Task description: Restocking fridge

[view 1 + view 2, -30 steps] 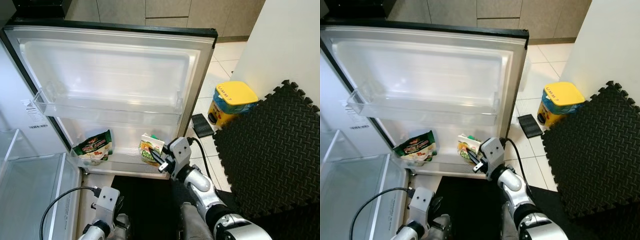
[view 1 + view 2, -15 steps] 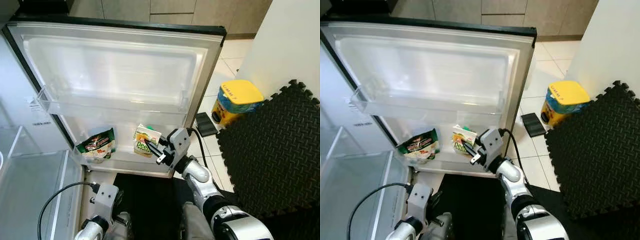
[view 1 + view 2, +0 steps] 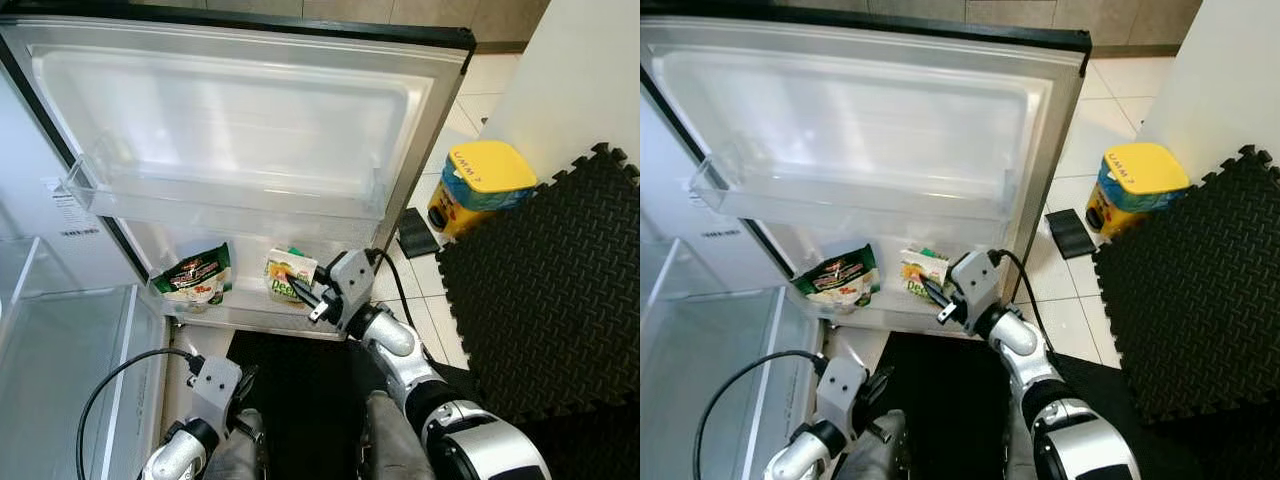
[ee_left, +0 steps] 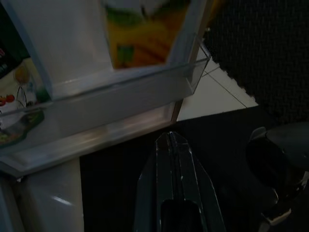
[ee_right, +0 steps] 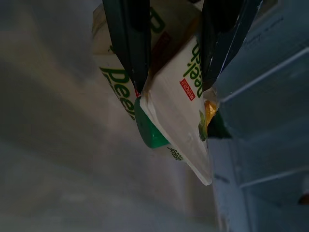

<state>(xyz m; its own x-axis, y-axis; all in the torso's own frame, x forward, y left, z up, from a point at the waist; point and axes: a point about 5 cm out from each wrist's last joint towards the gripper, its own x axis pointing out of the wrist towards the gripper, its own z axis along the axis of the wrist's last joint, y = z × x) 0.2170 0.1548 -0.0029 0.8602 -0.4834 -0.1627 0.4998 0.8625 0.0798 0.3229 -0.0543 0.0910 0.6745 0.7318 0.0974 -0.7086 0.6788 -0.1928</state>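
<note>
- One open white fridge door (image 3: 240, 110), its inner face toward the camera, carries two clear plastic door shelves: an upper shelf (image 3: 220, 195) at about 10 o'clock of the head view, and a lower shelf (image 3: 240, 312) near centre.
- One left gripper (image 4: 171, 145) hangs low at 7 o'clock, below the lower shelf; in its wrist view the two black fingers lie pressed together over dark floor.
- One green and white printed food pouch (image 3: 193, 280) stands in the lower shelf toward its left end.
- One white and green juice carton with a green cap (image 3: 289, 276) is held tilted just above the lower shelf, right of the pouch and apart from it.
- One right gripper (image 3: 303, 292) reaches in from 5 o'clock; its two fingers (image 5: 129, 38) grip the carton from its right side.
- One small black flat object (image 3: 412, 232) lies on the tiled floor.
- One yellow-lidded blue and yellow tub (image 3: 480, 185) stands at 2 o'clock, beside one black interlocking foam mat (image 3: 540, 290).
</note>
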